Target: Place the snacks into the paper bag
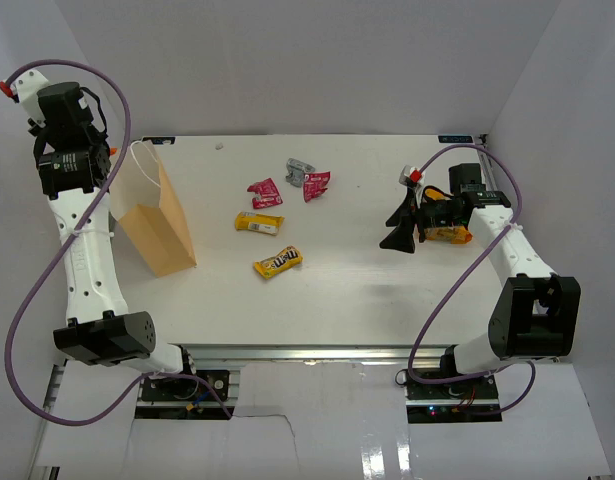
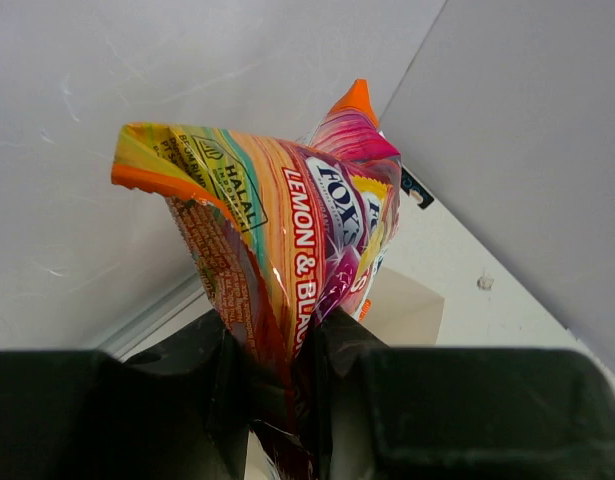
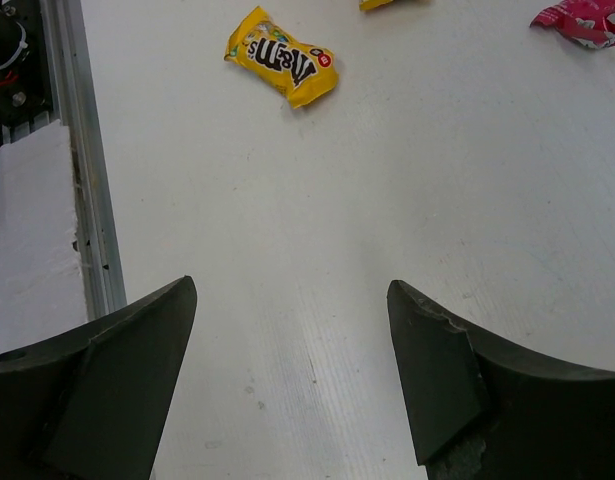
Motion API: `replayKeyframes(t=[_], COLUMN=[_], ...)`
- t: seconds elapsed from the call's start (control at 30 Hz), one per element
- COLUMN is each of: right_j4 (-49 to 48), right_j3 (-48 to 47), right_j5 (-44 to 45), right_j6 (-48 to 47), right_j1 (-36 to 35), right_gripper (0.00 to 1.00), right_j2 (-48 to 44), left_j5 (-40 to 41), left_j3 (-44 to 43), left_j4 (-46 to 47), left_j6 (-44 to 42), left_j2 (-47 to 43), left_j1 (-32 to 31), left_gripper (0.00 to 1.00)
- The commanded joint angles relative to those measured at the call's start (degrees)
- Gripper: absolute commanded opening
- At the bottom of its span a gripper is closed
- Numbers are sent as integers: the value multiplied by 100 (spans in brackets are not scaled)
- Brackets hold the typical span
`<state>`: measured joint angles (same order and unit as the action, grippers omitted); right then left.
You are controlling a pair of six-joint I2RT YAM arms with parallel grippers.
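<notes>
1. White walls [image 1: 287, 60] stand around a white counter [image 1: 387, 290]
2. The paper bag [image 1: 159, 225] stands near the left edge of the counter, with its open top toward the far left corner
3. The left hand [image 2: 277, 350] is up close to the top of the paper bag. It is pinched tight on the candy bag [image 2: 287, 220], a big shiny one with orange, pink and yellow stripes
4. The right hand [image 3: 292, 300] is low over the counter near the right edge. Its fingers are wide apart with nothing between them
5. In the middle of the counter lie a yellow M&M's packet [image 1: 277, 262] and a second yellow packet [image 1: 259, 223]
6. A bit closer to the far edge lie a red wrapper [image 1: 264, 190], a second red wrapper [image 1: 316, 184] and a grey wrapper [image 1: 299, 169]
7. An orange pouch [image 1: 447, 234] lies under the right arm, partly hidden
</notes>
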<state>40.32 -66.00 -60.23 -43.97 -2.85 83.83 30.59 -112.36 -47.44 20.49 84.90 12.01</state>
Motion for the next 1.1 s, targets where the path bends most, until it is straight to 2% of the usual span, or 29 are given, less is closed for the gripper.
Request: replayKeyframes(t=[0.0,0.27,0.33,0.37,0.4,0.47,0.5,0.53,0.63,0.73,0.8,0.83,0.9,0.93,1.07], right_j4=[-41,-41,-41,-41,-41,-41,-41,-50,-225,-585,-804,-954,-982,-999,-1219], right_j3=[26,-36,-36,-36,-45,-54,-97,-141,-317,-475,-554,-555,-633,-616,-283], right_j5=[-182,-139,-121,-95,-77,36,98,203,1087,2038,3066,3948,4648,5235,6373], right_j6=[-95,-68,-51,-42,-42,-7,37,98,554,1029,1100,1170,866,733,12], right_j1=[48,66,74,74,83,83,83,83,83,83,83,83,66,74,66], right_gripper=[82,82,82,82,83,83,83,82,82,83,85,86,90,94,97], right_j2=[-51,1,10,10,28,37,63,98,186,186,186,177,247,300,405], left_j5=[-378,-1037,-1134,-1230,-1274,-1406,-1502,-1538,-1635,-1723,-1819,-2028,-2389,-2913,-4339], left_j3=[371,1426,1672,1725,1795,1831,1823,1814,1717,1525,1401,1279,1208,1216,1548], left_j4=[341,472,508,516,525,552,552,543,543,534,534,543,656,709,1140], left_j6=[60,113,113,113,113,87,87,95,131,139,157,166,157,148,130], left_j2=[-369,-676,-747,-808,-817,-870,-888,-905,-958,-1063,-1134,-1203,-1283,-1353,-1555], left_j1=[21,38,29,29,29,38,30,29,29,29,29,29,21,21,-84], left_gripper=[15,17,23,27,39,57,69,75,87,91,93,94,97,98,98])
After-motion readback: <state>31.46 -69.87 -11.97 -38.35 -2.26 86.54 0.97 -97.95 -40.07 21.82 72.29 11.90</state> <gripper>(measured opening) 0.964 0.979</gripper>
